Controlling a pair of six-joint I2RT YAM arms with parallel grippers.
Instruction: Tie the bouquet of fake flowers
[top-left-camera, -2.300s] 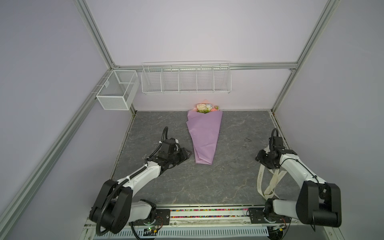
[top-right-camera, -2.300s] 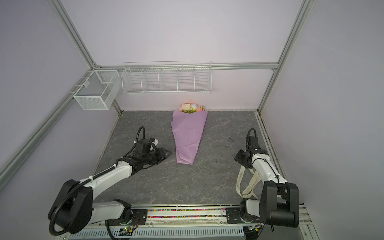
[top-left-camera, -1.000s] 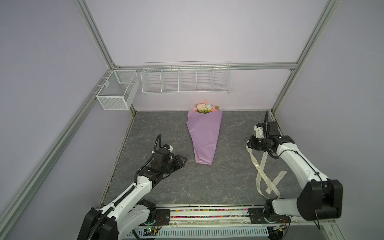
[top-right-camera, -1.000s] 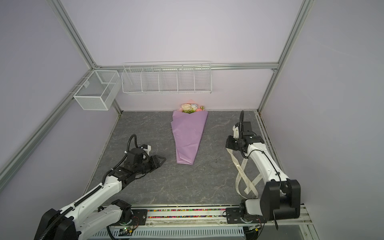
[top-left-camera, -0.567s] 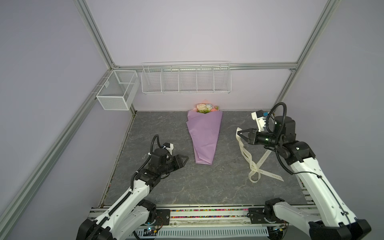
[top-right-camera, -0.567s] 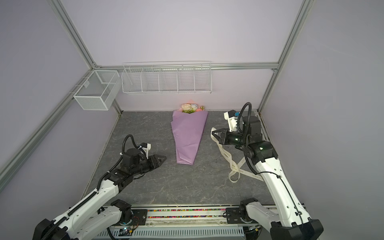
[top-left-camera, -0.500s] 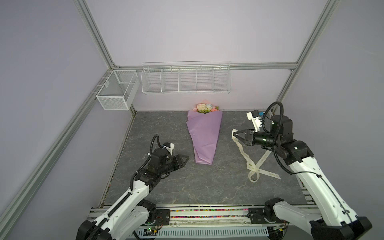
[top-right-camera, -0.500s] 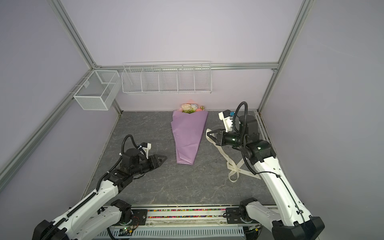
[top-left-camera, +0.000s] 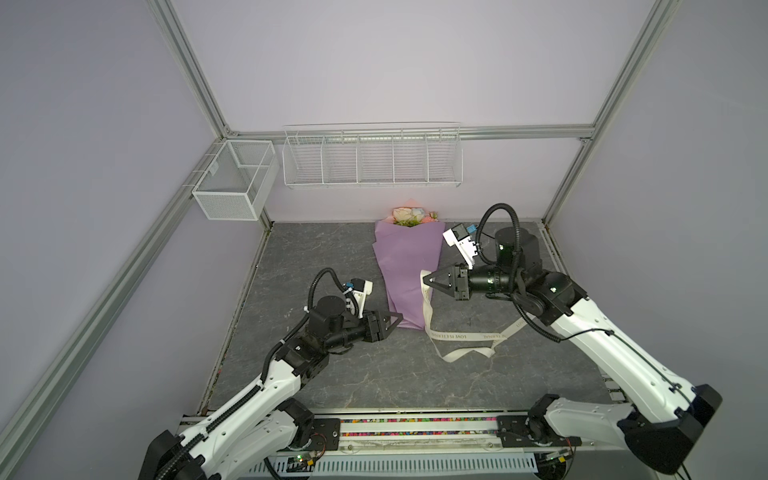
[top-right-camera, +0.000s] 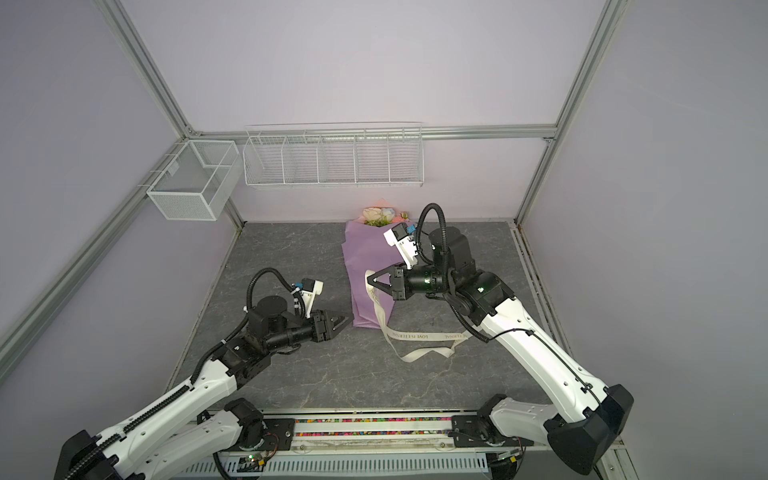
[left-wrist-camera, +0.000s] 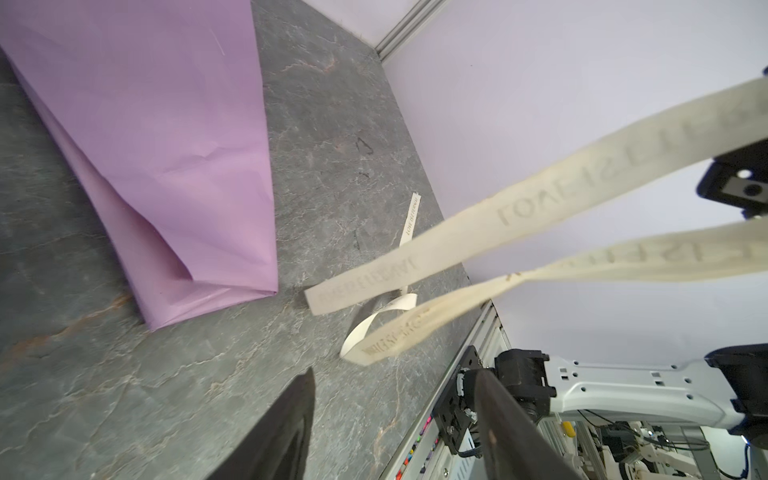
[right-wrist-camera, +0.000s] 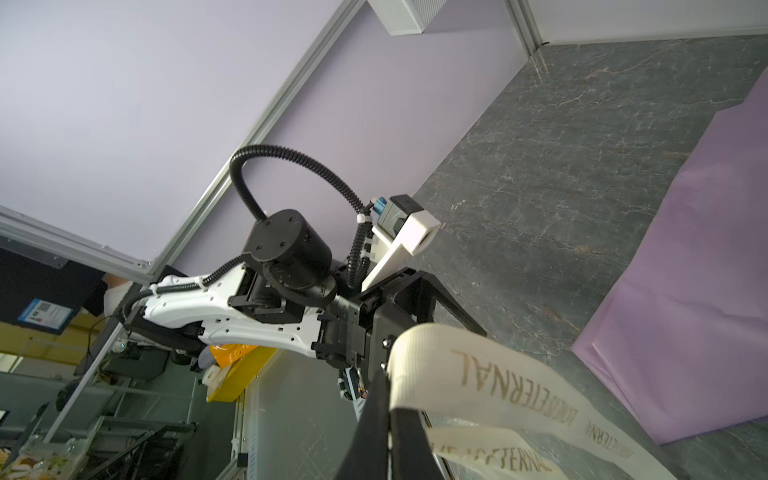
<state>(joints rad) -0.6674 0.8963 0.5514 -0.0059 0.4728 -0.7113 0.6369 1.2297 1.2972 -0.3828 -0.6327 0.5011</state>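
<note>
The bouquet of fake flowers (top-left-camera: 409, 215) (top-right-camera: 380, 215) lies against the back wall. Only its pink, cream and pale-blue heads show above a lilac paper cone (top-left-camera: 409, 270) (top-right-camera: 363, 270) (left-wrist-camera: 166, 124) (right-wrist-camera: 685, 291); the stems are hidden inside. My right gripper (top-left-camera: 426, 280) (top-right-camera: 370, 279) (right-wrist-camera: 388, 399) is shut on a fold of the cream lettered ribbon (top-left-camera: 457, 336) (top-right-camera: 415, 336) (left-wrist-camera: 519, 216) (right-wrist-camera: 498, 374). It holds the fold above the cone's right edge while the ribbon's two strands trail to the floor. My left gripper (top-left-camera: 397, 324) (top-right-camera: 349, 322) (left-wrist-camera: 395, 374) is open and empty, just left of the cone's narrow end.
A long white wire basket (top-left-camera: 372, 166) hangs on the back wall. A small mesh box (top-left-camera: 232, 183) hangs at the back left corner. The arms' base rail (top-left-camera: 415, 428) runs along the front edge of the grey stone-patterned floor (top-left-camera: 332, 249). Walls close in three sides.
My right gripper has carried the ribbon up and left, from the right wall to the cone's right edge. My left gripper has slid right toward the cone's narrow end and opened a little wider.
</note>
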